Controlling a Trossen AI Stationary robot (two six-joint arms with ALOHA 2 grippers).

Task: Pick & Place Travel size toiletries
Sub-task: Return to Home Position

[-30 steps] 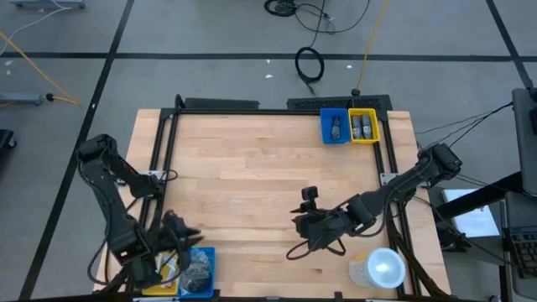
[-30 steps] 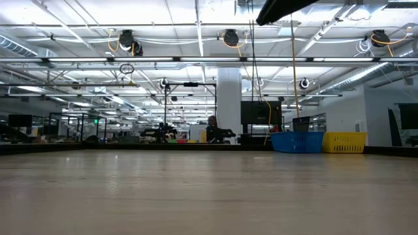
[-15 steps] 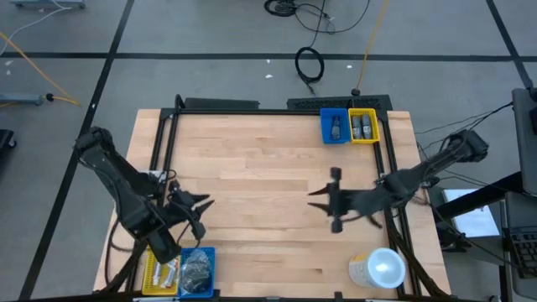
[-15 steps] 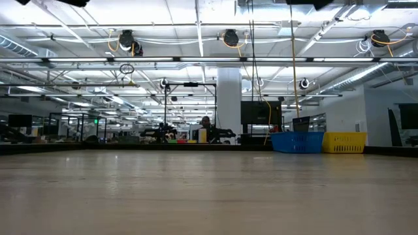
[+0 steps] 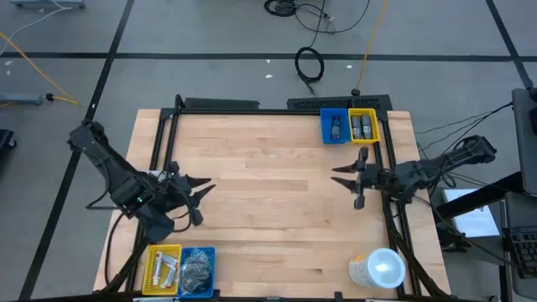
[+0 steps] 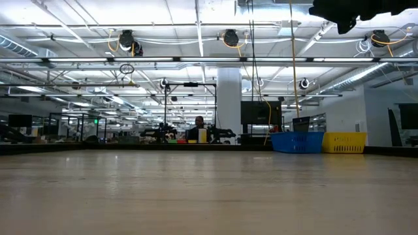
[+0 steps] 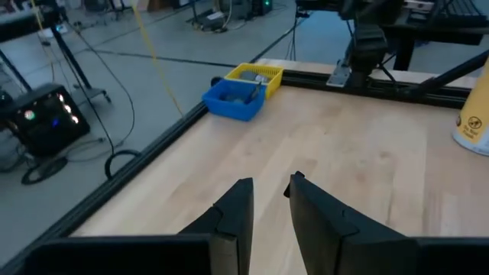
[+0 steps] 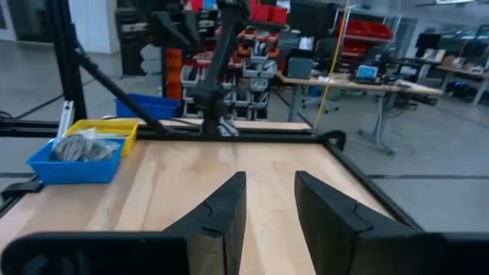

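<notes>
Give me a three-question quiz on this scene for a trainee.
1. True or false: the left gripper and the right gripper are both open and empty.
2. In the high view, the white-lidded cup stands: A) at the bottom edge, on the right arm's side; B) on the left arm's side; C) at the middle.
3. How many bins are on the table?
Key: 1 true; 2 A; 3 four, one blue and yellow pair at the high view's top edge and one at its bottom edge.

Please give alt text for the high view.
Over a wooden table, the left pincer and right pincer hang open and empty. A blue bin and yellow bin sit top right; a second pair sits bottom left.
</notes>
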